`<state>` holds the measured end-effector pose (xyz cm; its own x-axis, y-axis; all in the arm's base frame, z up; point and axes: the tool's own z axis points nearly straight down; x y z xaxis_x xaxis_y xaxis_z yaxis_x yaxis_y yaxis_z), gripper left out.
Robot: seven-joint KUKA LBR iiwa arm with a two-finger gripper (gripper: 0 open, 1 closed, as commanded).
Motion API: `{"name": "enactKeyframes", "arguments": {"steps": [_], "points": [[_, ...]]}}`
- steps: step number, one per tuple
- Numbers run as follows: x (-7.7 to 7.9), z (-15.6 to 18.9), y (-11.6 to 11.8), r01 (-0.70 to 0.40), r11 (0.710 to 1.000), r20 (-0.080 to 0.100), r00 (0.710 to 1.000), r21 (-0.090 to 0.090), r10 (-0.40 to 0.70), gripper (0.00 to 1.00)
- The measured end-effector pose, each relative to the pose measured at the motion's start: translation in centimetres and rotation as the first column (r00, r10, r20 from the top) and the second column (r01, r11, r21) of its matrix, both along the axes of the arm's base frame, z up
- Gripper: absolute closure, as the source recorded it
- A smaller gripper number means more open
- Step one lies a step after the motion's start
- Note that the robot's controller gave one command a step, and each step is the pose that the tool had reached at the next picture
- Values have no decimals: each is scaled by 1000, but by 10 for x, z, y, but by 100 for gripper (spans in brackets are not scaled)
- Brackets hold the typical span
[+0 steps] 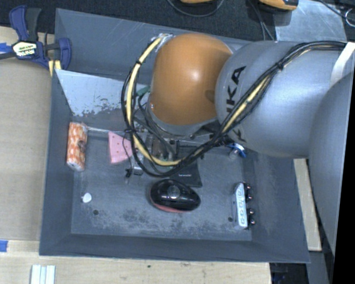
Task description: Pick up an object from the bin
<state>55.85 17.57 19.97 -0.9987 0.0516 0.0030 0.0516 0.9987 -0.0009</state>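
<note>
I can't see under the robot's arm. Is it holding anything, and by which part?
It cannot be told. The end effector hangs between the pink piece and the black mouse, with the orange cover blocking its tip.

A rounded black mouse point(175, 196) lies flat just below my orange cover point(187, 76). A flat pink scrap point(119, 148) lies tilted at that cover's lower left.

Light is diffuse, from above, moderate level. There's a broad soft highlight on top of the orange cover point(187, 76) and a paler sheen along the grey arm point(283, 99). The bin point(60, 176) floor is evenly lit on the left and darker under the arm, with soft-edged shadow around the black oval thing point(173, 196). That thing shows small glints. Pale bright patch on the bin's upper-left wall. No hard shadows.
</note>
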Motion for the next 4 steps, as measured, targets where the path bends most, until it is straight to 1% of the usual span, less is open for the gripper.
{"name": "enactKeyframes", "arguments": {"steps": [1,2,3,4], "points": [[-10,-39,-8,14,1000,3,1000,1,-14,0],[17,-78,-19,145,989,6,989,2,-145,0],[60,-91,-36,-80,997,8,997,1,80,0],[48,-116,-74,250,968,7,968,3,-250,0]]}}
